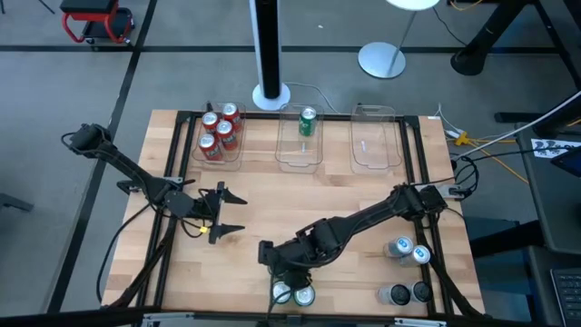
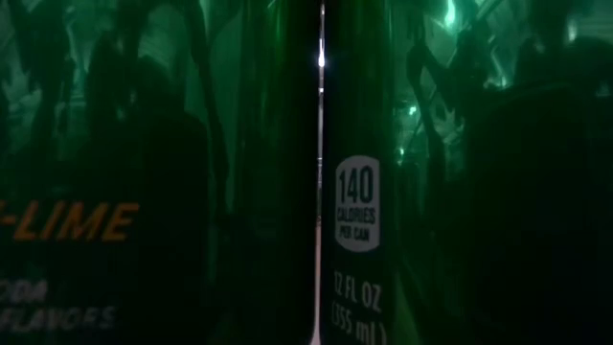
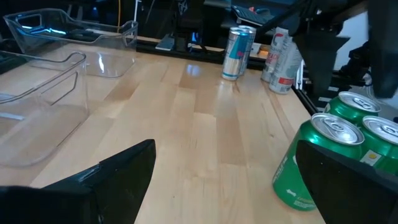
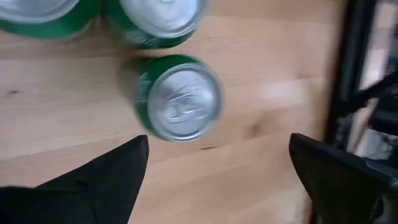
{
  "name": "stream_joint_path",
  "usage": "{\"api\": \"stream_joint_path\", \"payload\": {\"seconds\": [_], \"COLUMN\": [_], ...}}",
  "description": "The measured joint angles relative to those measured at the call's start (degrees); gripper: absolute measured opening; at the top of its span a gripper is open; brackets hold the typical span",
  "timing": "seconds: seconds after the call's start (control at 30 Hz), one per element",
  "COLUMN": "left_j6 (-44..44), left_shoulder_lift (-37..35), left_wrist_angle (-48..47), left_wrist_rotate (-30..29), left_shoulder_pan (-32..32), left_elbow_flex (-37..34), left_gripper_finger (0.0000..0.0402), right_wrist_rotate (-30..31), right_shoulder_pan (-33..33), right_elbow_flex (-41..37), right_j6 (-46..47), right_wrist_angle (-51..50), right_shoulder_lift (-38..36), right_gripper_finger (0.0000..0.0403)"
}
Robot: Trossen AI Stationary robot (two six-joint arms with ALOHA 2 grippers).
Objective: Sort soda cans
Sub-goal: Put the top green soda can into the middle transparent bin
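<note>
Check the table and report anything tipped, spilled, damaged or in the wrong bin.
Nothing stands out. The four red cans sit upright in the left bin, one green can stands in the middle bin, and the unsorted cans stand upright. No spill shows.

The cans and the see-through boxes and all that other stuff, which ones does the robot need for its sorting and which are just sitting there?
For the sorting:
- red cans in the left bin
- green can in the middle bin
- green cans under the open right gripper
- silver-blue cans
- dark cans
- open left gripper, waiting at the left

Just there:
- white lamp base
- red cart
</note>
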Motion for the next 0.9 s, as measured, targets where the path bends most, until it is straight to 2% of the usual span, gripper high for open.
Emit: {"api": "stream_joint_path", "payload": {"seconds": [0.37, 0.9], "left_j6": [0.4, 0.9], "left_shoulder_lift": [0.0, 0.0], "left_wrist_angle": [0.2, 0.5], "left_wrist_rotate": [0.0, 0.0], "left_shoulder_pan": [0.0, 0.1], "left_elbow_flex": [0.0, 0.0], "left_gripper_finger": [0.0375, 0.0375], "right_wrist_rotate": [-0.4, -3.5], "right_shoulder_pan": [0.2, 0.1], "right_elbow_flex": [-5.3, -5.6], "right_j6": [-0.9, -3.5], "right_wrist_angle": [1.4, 5.3], "right_shoulder_lift": [0.2, 2.7], "right_gripper_finger": [0.0385, 0.0385]}}
